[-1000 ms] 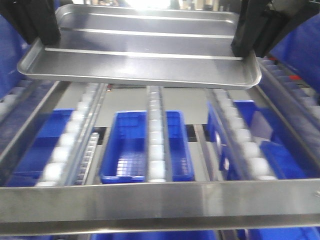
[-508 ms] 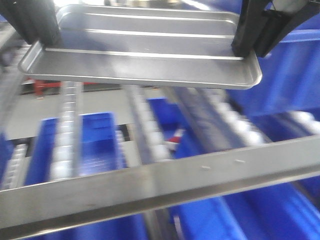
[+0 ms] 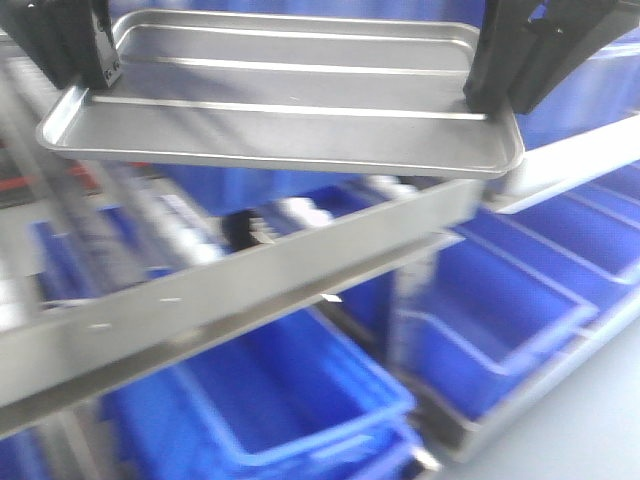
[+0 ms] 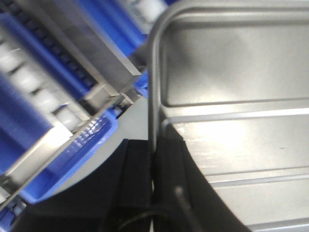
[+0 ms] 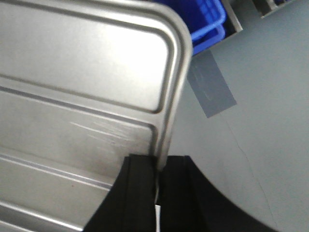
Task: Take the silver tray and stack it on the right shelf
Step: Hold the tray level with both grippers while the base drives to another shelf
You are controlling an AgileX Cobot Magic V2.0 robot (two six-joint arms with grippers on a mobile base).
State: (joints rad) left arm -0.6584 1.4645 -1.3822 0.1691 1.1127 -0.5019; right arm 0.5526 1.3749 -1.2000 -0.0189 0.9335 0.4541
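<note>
The silver tray [image 3: 290,125] hangs level in the upper part of the front view, shiny, with two long ridges across its floor. My left gripper [image 3: 95,75] is shut on its left rim and my right gripper [image 3: 490,95] on its right rim. In the left wrist view the tray [image 4: 231,72] has its rim pinched between the black fingers of the left gripper [image 4: 153,159]. The right wrist view shows the tray [image 5: 82,63] clamped the same way by the right gripper [image 5: 158,166]. Below the tray runs the blurred, slanting front rail of the rack, with two small marks near its left part.
Blue bins [image 3: 300,400] sit under the rail, more blue bins [image 3: 500,300] to the right. Grey floor [image 3: 600,420] shows at bottom right. White rollers [image 4: 29,92] and a steel frame lie left of the tray. A grey tape patch [image 5: 212,92] marks the floor.
The rack and bins have slid left and now slant across the view, blurred by motion. The tray keeps its place in view, held at both ends.
</note>
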